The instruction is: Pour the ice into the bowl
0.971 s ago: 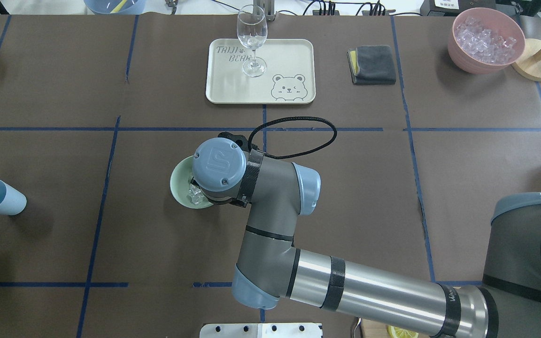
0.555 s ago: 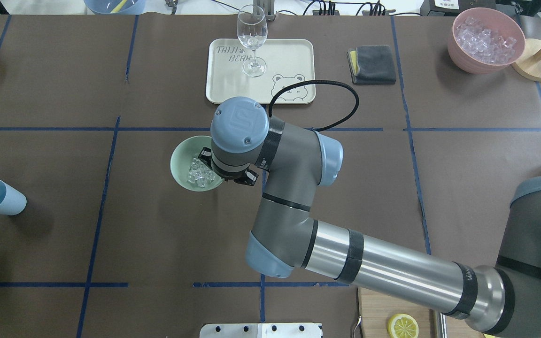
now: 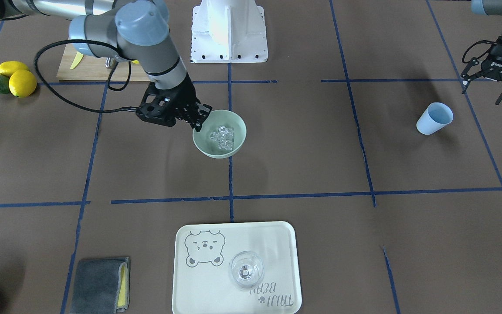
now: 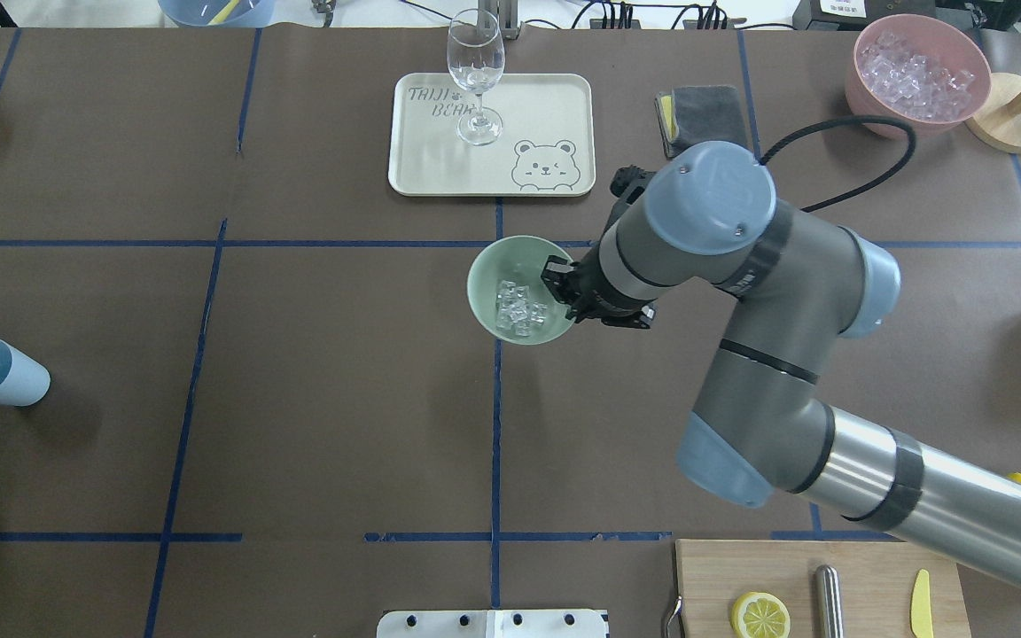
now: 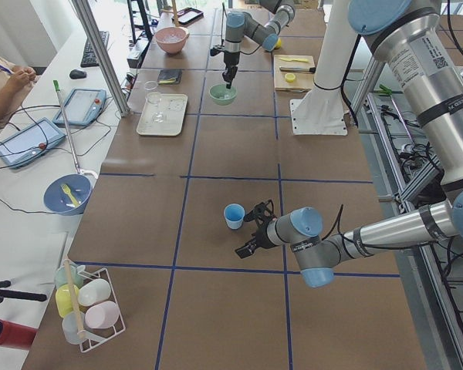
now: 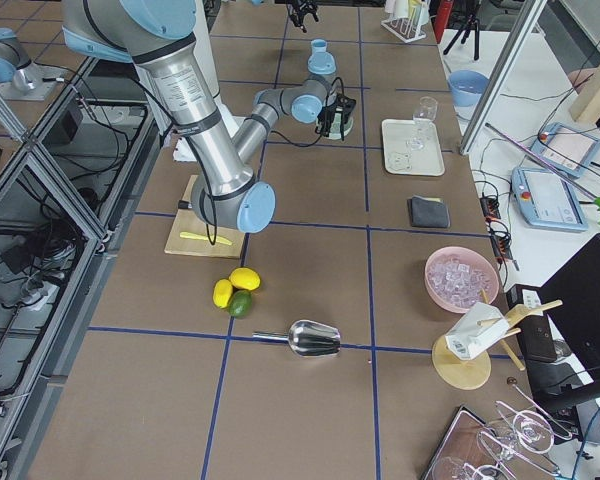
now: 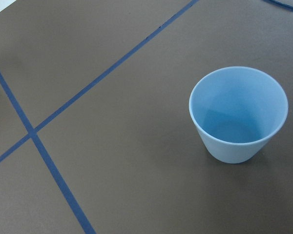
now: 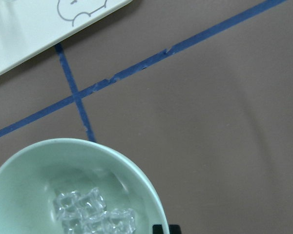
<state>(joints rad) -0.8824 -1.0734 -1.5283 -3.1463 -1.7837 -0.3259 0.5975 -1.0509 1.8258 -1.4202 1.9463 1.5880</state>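
Two grippers logged. Nearest the base, the left gripper hangs near the cup without touching it, fingers spread wide and holding nothing. We read ROBOTIQ on its body. Further out, the right gripper is pinched on the rim of the bowl. The ice lies heaped in the bowl's bottom. The bowl is held up off the table. Farthest, the tray reads TAIJI BEAR beside a bear face, and a glass stands on it.
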